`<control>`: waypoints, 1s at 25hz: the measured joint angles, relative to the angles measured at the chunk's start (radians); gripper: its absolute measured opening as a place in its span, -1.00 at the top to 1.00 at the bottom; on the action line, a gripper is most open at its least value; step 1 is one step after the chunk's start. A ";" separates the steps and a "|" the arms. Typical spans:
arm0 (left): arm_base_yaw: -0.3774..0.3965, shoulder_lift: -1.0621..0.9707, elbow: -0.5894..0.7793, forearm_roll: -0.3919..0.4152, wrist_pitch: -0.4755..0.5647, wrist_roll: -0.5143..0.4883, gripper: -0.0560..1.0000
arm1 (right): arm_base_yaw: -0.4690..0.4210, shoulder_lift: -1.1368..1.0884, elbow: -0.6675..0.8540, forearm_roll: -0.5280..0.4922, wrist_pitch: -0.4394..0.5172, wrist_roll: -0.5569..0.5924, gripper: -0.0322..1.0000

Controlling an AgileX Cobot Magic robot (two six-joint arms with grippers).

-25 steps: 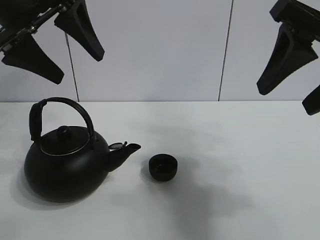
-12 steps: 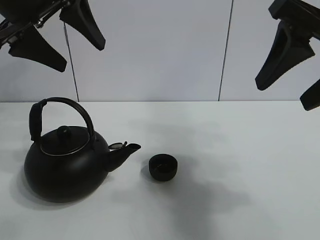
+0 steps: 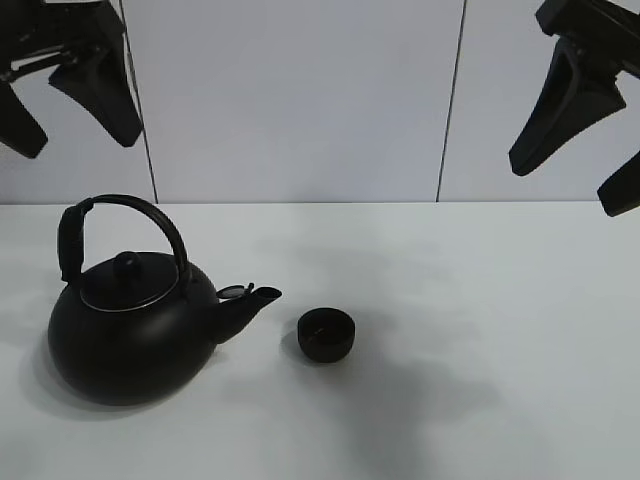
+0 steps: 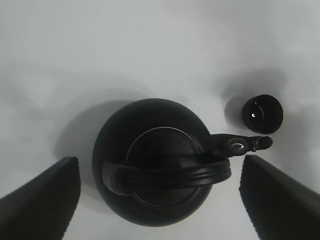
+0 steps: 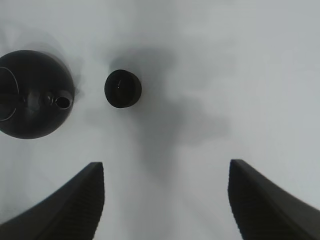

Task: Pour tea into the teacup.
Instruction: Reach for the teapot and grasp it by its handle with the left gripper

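The small black teacup [image 3: 327, 333] stands upright on the white table [image 3: 480, 300], just right of the spout of the big black kettle [image 3: 135, 335]. Both grippers hang high above the table and hold nothing. My left gripper [image 3: 60, 100] is open above the kettle; in the left wrist view its fingers [image 4: 42, 200] flank the kettle [image 4: 160, 162], with the teacup [image 4: 262, 114] beyond the spout. My right gripper [image 3: 598, 160] is open at the upper right, well right of the cup. In the right wrist view the teacup [image 5: 123, 89] and kettle [image 5: 32, 95] lie far below the gripper [image 5: 165, 167].
The kettle's arched handle [image 3: 125, 215] stands upright over its lid. Behind the table rises a pale panelled wall [image 3: 300, 100]. Only the kettle and the cup stand on the table.
My left gripper has shifted left. The right gripper, the kettle and the teacup have stayed where they were.
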 joint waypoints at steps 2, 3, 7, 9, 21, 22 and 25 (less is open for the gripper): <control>0.000 -0.049 0.033 0.011 -0.038 0.010 -0.30 | 0.000 0.000 0.000 0.000 0.000 0.000 0.00; 0.000 -0.085 0.059 0.012 -0.078 0.016 -0.30 | 0.000 0.000 0.000 0.000 0.000 0.000 0.00; 0.000 -0.251 0.235 0.002 -0.287 0.042 -0.30 | 0.000 0.000 0.000 0.001 -0.001 0.000 0.00; 0.000 -0.341 0.341 -0.011 -0.387 0.069 -0.30 | 0.000 0.000 0.000 0.001 -0.002 0.000 0.00; 0.000 -0.509 0.698 -0.040 -0.752 0.120 -0.30 | 0.000 0.000 0.000 0.001 -0.002 0.000 0.00; 0.000 -0.509 0.707 -0.041 -0.768 0.119 -0.30 | 0.000 0.000 0.000 0.001 -0.002 0.000 0.00; 0.000 -0.509 0.755 -0.041 -0.863 0.119 -0.29 | 0.000 0.000 0.000 0.001 -0.003 0.000 0.00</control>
